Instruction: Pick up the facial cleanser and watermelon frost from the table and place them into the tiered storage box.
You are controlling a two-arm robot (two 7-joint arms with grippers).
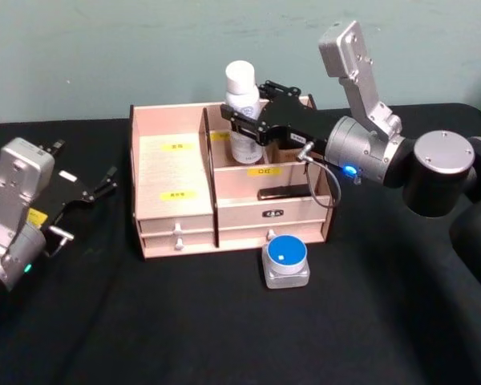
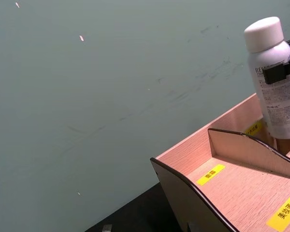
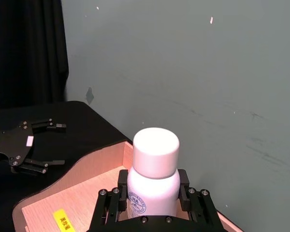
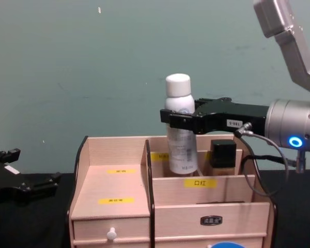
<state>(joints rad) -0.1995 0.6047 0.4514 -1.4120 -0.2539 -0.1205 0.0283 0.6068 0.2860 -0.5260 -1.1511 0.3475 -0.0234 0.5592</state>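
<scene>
You've got R end effector [image 1: 245,112] clamped on facial cleanser [image 1: 242,95]; release early & it could tip in tiered storage box [image 1: 156,172]. L end effector [image 3: 50,144] idle, fingers apart.

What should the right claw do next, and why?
Probably ease the right claw down slightly, then open it. It is shut on the white round-capped bottle, upright over the rear compartment of the pale-wood tiered storage box; whether its base is seated is unclear. The left claw is parked aside.
</scene>
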